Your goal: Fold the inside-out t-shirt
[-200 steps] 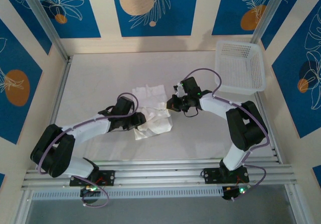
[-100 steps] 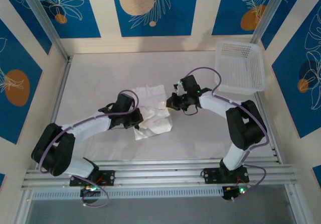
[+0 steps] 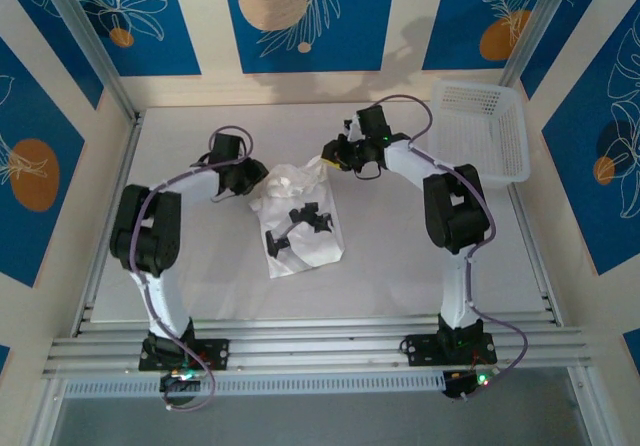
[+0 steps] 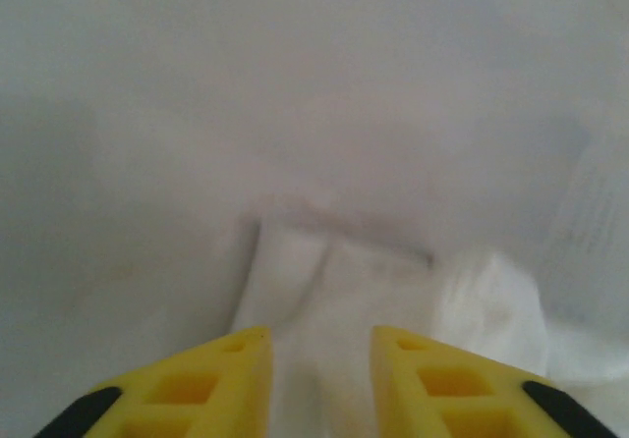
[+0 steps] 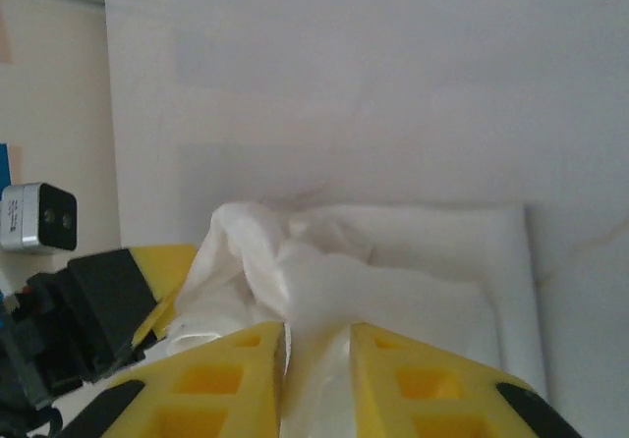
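The white t-shirt [image 3: 305, 248] lies as a wrinkled folded bundle mid-table, with dark smears across its middle that I cannot make out. My left gripper [image 3: 254, 183] is at the bundle's far left corner. Its yellow fingers [image 4: 206, 379] stand apart over a soft fold of the t-shirt [image 4: 295, 271], with no grip showing. My right gripper [image 3: 328, 160] is at the far right corner. In the right wrist view the right gripper [image 5: 317, 332] is open over a raised ridge of the t-shirt [image 5: 413, 261]. The left gripper's black and yellow body [image 5: 108, 305] shows just beyond the cloth.
A white lattice basket [image 3: 478, 90] stands at the back right corner, close behind the right arm. Aluminium rails [image 3: 320, 344] run along the near edge and a rail [image 3: 112, 196] lines the left side. The grey tabletop [image 3: 200, 286] surrounds the shirt.
Both grippers moved from the shirt's middle sides to its far corners. The far part of the shirt is now bunched and lifted towards the right gripper. Left fingers closed, then parted.
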{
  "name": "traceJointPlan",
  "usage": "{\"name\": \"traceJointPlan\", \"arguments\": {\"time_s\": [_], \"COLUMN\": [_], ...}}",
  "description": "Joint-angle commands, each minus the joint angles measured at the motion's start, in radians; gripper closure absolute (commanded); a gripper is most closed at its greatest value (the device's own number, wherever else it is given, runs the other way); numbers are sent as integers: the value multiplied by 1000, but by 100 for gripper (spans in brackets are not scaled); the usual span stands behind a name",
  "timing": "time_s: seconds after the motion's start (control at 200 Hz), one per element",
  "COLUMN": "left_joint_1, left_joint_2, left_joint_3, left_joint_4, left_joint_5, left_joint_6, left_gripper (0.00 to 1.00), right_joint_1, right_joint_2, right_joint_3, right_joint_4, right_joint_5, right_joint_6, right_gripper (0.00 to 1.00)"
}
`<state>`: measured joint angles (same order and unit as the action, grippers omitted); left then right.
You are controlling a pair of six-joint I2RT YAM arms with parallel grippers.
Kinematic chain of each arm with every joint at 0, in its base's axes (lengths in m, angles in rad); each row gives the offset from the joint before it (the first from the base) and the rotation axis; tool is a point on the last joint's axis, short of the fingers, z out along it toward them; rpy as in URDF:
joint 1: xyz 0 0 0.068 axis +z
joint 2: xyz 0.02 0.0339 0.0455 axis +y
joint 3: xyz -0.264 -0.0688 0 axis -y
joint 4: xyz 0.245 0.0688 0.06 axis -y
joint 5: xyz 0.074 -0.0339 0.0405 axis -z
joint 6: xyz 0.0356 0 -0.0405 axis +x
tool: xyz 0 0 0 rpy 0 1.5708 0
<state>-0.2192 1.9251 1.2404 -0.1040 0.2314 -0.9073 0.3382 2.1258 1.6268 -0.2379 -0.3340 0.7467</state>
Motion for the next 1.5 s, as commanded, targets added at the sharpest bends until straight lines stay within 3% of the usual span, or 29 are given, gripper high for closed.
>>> {"name": "traceJointPlan", "arguments": {"time_s": [0.0,0.135,0.32,0.405,0.5,0.595,0.755,1.04,1.175,1.32,1.42,1.49], "left_joint_1": [45,104,110,50,-2,-70,-160,-92,-7,52,83,86], "left_joint_2": [52,44,-141,-218,-259,-276,-200,23,37,77,63,-1], "left_joint_3": [134,181,-17,-110,-170,-240,-213,20,32,56,25,-18], "left_joint_4": [32,-8,-32,-52,-128,-81,-91,-11,104,154,187,166], "left_joint_5": [54,55,8,-16,27,111,3,-55,-47,-17,39,25], "left_joint_6": [44,102,232,360,388,291,188,151,94,71,56,96], "left_gripper": [59,46,42,45,84,100,100,100,83,77,64,53], "right_joint_1": [-32,-52,-48,-21,18,72,120,83,81,82,72,66], "right_joint_2": [24,-17,-115,-132,-137,-150,-82,182,281,320,292,207], "right_joint_3": [102,103,-134,-217,-238,-255,-214,127,312,422,459,382], "right_joint_4": [-69,-170,-113,-66,-75,-53,-13,-74,-142,-187,-280,-277], "right_joint_5": [-25,29,69,37,-17,-16,5,54,51,42,44,74], "right_joint_6": [-53,-181,-336,-377,-359,-328,-271,-238,-246,-242,-269,-298], "right_gripper": [71,59,47,58,84,97,100,98,93,85,77,70]}}
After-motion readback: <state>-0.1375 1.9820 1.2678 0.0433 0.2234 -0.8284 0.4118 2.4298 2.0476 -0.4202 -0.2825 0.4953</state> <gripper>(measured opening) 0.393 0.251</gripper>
